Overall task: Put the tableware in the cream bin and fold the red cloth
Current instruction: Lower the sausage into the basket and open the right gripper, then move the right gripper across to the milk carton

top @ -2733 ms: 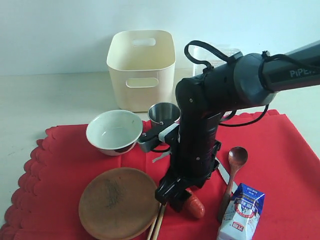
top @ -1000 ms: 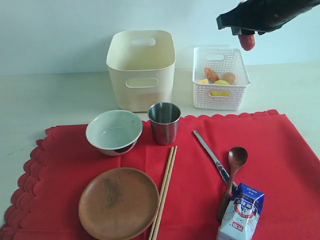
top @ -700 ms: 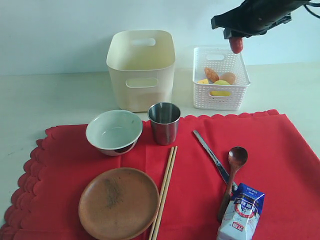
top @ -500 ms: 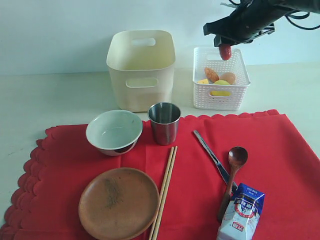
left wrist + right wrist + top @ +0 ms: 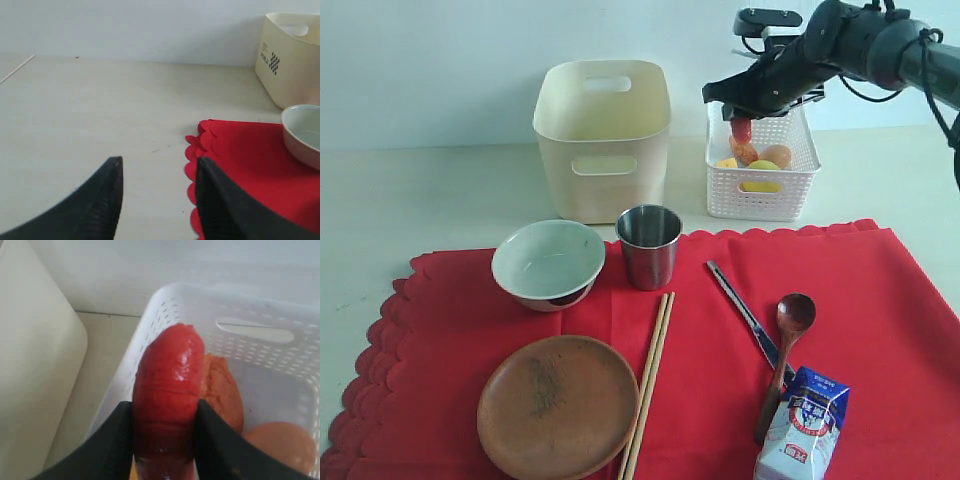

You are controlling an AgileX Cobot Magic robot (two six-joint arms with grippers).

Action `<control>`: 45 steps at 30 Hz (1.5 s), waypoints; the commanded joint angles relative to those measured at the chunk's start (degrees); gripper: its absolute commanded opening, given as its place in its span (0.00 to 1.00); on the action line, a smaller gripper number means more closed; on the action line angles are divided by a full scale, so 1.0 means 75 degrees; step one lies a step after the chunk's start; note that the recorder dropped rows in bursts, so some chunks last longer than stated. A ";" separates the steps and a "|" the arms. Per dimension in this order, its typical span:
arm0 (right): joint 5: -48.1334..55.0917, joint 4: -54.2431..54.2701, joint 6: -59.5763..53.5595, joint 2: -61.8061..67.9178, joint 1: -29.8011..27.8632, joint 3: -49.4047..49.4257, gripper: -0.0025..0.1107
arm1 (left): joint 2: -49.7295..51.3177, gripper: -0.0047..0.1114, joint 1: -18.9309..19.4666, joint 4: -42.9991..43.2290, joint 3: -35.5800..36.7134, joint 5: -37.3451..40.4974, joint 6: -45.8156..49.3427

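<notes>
Right gripper: we are pinching a sausage over the basket.
Left gripper: we are hovering beside the cloth edge, jaws apart, empty.
Tableware: bowl, cup, plate, chopsticks, knife, spoon are lying on the cloth, before the bin.
Handling: we are expecting a slick cup, best pinched at its rim; rolling chopsticks; limp cloth, corners first.
Hidden: the frame is cropping the cloth's near edge and chopstick tips.
</notes>
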 commanded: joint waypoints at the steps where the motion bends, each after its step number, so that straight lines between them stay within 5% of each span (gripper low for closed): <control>1: -0.0121 0.0065 -0.0073 0.0374 -0.0025 -0.0447 0.02 | -0.0047 0.43 0.0020 0.0005 0.0018 -0.0044 -0.0038; 11: -0.0180 -0.0023 -0.0196 0.0778 -0.0025 -0.0671 0.06 | -0.0047 0.43 0.0020 0.0005 0.0018 -0.0044 -0.0038; 19: -0.0128 -0.0023 -0.0226 0.0795 -0.0025 -0.0671 0.40 | -0.0047 0.43 0.0020 0.0005 0.0018 -0.0044 -0.0038; 24: 0.0017 -0.0185 -0.0205 0.0701 -0.0025 -0.0671 0.52 | -0.0047 0.43 0.0020 0.0005 0.0018 -0.0044 -0.0038; 45: 0.2261 -0.1053 -0.0017 -0.0839 -0.0025 -0.0671 0.52 | -0.0047 0.43 0.0020 0.0005 0.0018 -0.0044 -0.0038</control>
